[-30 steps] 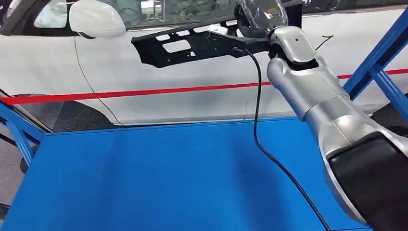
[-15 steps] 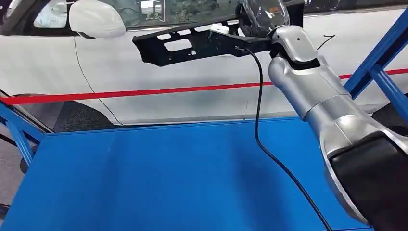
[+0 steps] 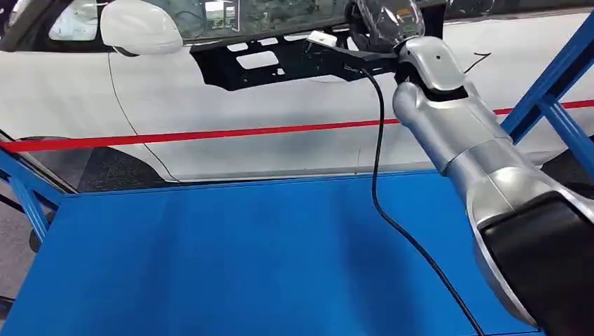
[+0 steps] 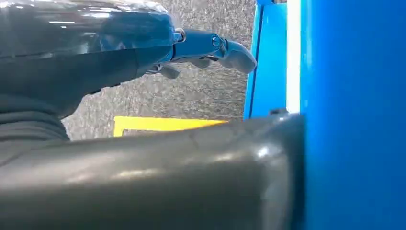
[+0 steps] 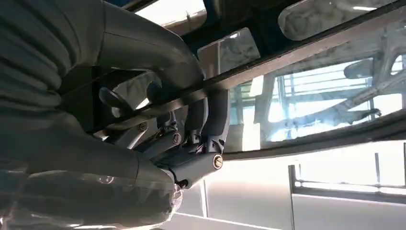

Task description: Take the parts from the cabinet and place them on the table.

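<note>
Right hand: I see my right hand (image 3: 384,24) raised at the far end of its silver arm, wrapped in a clear plastic cover, level with the window line of the white car (image 3: 210,126) beyond the desk. In the right wrist view its fingers (image 5: 210,120) are curled around a dark bar of the part, thumb on one side and darker fingers on the other, so it has a firm hold.

Part: the black part (image 3: 280,59) is a long flat bracket with cut-out openings. It reaches from my right hand out toward my left, held in the air well above the desk and touching nothing else that I can see. A small white tag (image 3: 322,38) sits on the camera mount at my right wrist.

Desk: the blue desk (image 3: 231,259) lies below the part, with blue frame bars at its left and right edges.

Cable: a black cable (image 3: 375,175) hangs from the wrist of my right arm and trails down across the desk.

Left hand: in the left wrist view my left hand (image 4: 201,50) hangs beside a blue upright, over grey floor with a yellow marking. Its fingers are stretched out and apart, holding nothing.

Background: a red tape line (image 3: 210,133) runs across in front of the car.
</note>
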`<action>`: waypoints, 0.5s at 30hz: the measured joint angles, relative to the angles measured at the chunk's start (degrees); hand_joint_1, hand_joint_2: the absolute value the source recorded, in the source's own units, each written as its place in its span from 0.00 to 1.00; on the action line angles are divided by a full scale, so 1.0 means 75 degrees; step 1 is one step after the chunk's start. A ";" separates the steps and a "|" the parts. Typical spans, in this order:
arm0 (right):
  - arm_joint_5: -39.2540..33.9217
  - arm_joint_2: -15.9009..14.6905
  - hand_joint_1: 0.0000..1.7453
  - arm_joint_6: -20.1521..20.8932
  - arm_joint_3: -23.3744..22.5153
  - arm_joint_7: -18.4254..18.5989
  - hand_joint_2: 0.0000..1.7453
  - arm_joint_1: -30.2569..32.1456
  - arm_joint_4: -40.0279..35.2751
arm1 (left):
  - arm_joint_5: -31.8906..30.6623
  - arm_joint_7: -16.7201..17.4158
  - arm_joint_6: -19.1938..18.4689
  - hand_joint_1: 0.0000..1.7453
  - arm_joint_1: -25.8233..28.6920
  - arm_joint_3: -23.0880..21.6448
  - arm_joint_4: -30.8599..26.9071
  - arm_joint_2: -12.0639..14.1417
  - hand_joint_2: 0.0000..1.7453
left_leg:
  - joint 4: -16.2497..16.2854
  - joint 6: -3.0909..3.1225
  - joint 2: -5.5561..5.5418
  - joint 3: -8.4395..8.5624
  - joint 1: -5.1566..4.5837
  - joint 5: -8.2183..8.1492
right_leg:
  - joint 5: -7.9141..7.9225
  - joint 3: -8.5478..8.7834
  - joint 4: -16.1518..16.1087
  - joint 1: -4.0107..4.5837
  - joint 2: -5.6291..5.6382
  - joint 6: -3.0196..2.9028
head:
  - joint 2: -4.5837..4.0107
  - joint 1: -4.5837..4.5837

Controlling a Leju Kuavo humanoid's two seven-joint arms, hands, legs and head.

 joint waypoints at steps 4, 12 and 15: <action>0.0105 -0.0006 1.00 -0.0006 -0.0038 -0.0026 1.00 0.0075 0.0012 | -0.0026 -0.0344 -0.0495 0.00 0.0025 0.0006 0.0000 0.0006 1.00 | 0.0000 0.0000 0.0000 0.0000 0.0000 0.0000 | 0.0000 -0.0002 0.0000 0.0000 -0.0001 0.0000 | 0.0000 0.0003; 0.0236 -0.0044 1.00 -0.0055 -0.0067 -0.0073 1.00 0.0324 0.0012 | -0.0178 -0.0053 -0.0770 0.00 -0.0017 -0.0006 -0.0023 0.0076 1.00 | 0.0000 0.0002 -0.0001 0.0002 -0.0003 0.0001 | 0.0000 0.0001 0.0000 -0.0006 -0.0003 0.0000 | 0.0000 0.0003; 0.0259 -0.0073 1.00 -0.0055 -0.0117 -0.0073 1.00 0.0354 0.0015 | -0.0172 -0.0050 -0.0863 0.00 -0.0029 -0.0006 -0.0044 0.0096 1.00 | 0.0000 0.0006 -0.0011 0.0004 -0.0005 0.0004 | 0.0000 0.0006 0.0000 -0.0007 -0.0016 0.0001 | 0.0000 0.0003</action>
